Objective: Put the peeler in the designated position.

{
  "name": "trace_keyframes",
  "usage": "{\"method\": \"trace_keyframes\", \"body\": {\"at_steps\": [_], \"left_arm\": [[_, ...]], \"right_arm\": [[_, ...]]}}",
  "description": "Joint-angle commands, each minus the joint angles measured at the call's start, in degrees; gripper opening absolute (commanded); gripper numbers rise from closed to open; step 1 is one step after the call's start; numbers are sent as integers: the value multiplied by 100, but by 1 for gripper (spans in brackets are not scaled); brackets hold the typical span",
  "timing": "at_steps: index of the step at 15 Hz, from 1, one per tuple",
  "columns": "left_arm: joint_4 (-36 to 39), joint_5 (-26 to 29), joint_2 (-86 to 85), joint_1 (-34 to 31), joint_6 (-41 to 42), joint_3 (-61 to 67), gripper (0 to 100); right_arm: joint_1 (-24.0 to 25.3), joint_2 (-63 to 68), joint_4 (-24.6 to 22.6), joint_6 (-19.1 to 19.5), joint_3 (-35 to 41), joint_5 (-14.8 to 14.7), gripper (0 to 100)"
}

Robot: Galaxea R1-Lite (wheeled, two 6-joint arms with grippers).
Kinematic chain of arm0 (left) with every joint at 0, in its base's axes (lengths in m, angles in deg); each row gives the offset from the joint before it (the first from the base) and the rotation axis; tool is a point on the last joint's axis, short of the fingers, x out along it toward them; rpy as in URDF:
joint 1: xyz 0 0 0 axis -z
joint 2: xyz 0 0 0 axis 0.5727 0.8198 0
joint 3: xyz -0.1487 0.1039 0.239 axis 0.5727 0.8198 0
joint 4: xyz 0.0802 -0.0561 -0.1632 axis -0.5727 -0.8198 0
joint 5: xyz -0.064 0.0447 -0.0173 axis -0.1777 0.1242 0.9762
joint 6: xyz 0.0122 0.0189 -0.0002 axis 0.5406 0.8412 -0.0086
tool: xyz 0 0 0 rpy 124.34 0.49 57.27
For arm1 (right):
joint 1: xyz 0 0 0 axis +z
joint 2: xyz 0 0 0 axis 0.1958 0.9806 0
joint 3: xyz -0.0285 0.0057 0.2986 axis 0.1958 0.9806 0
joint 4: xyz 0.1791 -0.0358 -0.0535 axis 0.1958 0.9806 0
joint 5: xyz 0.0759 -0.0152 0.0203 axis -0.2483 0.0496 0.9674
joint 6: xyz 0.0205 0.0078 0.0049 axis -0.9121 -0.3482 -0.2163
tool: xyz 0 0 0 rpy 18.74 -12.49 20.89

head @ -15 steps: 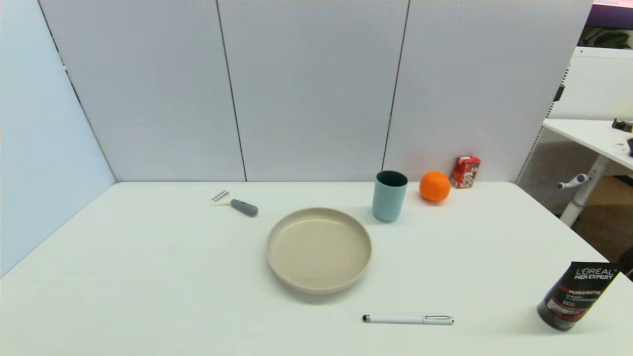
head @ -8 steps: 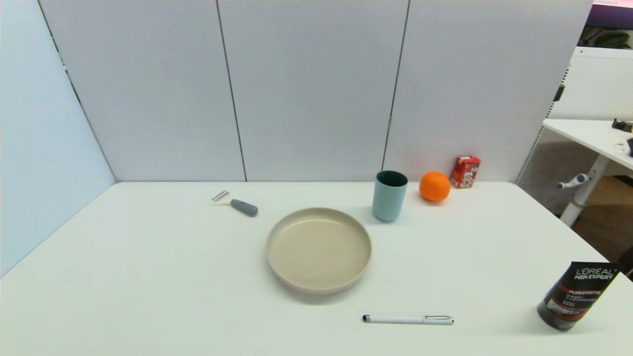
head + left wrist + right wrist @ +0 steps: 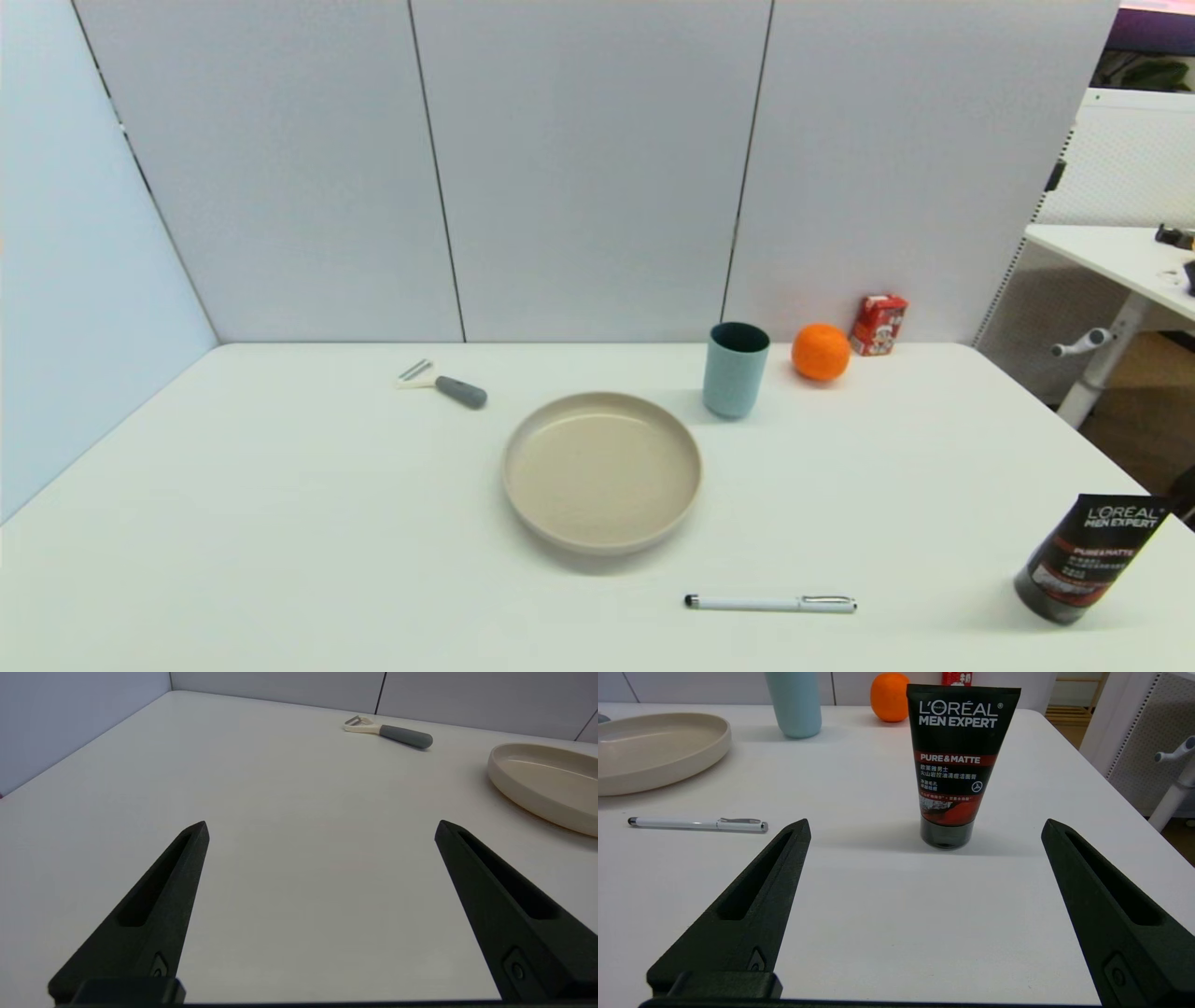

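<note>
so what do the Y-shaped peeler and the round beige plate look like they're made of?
Small Y-shaped peeler with cream head and grey handle: the forked head looks like matte cream plastic, the blade like thin bare metal from its grey glint, and the stubby handle like matte grey rubber or plastic; which one is open. Round beige plate: an even, satin surface with a thick rolled rim suggests moulded plastic or a fibre composite, possibly glazed ceramic.

Neither arm is seen in the head view. The left gripper [image 3: 321, 828] is held low over the table, its two black fingers [image 3: 154, 914] spread wide apart with nothing between them. The right gripper [image 3: 924, 828] is likewise held low above the tabletop, its fingers [image 3: 747, 910] parted widely and nothing gripped by them.
</note>
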Motion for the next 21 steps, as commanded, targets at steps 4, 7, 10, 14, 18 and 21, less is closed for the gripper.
{"method": "trace_keyframes", "body": {"at_steps": [4, 7, 10, 14, 18, 21], "left_arm": [[-348, 39, 3107, 33, 437, -2624, 100], [-356, 100, 5094, 112, 665, -3977, 100], [-356, 654, 6702, 217, 999, -5023, 100], [-312, 698, 8012, 850, 885, -5629, 100], [-348, -410, 9084, 1887, -293, -6324, 100], [-348, -1992, 10007, 2459, -838, -6869, 100]], "right_arm": [[1, 7, -4, 5, 0, 3, 100], [1, 7, -4, 5, 0, 3, 100], [1, 7, -4, 5, 0, 3, 100], [1, 7, -4, 5, 0, 3, 100], [1, 7, -4, -4, 0, 3, 100], [1, 7, -4, -4, 0, 3, 100]]}}
